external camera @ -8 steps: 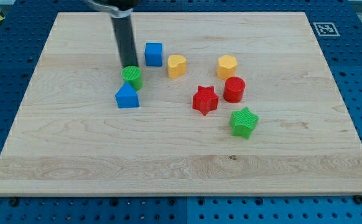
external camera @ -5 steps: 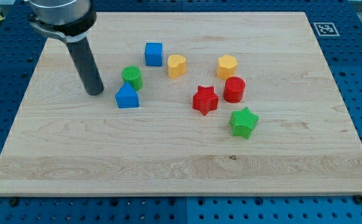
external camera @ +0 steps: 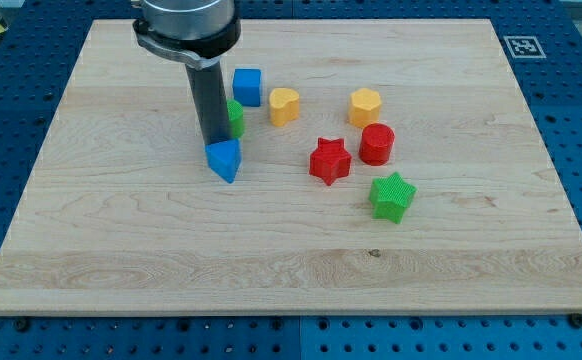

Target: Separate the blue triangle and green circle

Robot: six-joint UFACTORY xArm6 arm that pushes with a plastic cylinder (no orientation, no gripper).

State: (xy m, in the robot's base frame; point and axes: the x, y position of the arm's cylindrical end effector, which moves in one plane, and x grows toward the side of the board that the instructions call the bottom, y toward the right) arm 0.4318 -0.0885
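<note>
Two task blocks sat left of the board's centre: the ridged blue triangle and, just above it, the green circle, half hidden behind my rod. My tip, bare and holding nothing, touched the triangle's top. Upward stood a blue cube and yellow heart.

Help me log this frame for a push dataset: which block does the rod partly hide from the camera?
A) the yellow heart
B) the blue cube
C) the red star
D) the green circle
D. The green circle shows only as a sliver at the right edge of the rod, just above my tip; the blue cube, red star and yellow heart are all fully visible.
</note>
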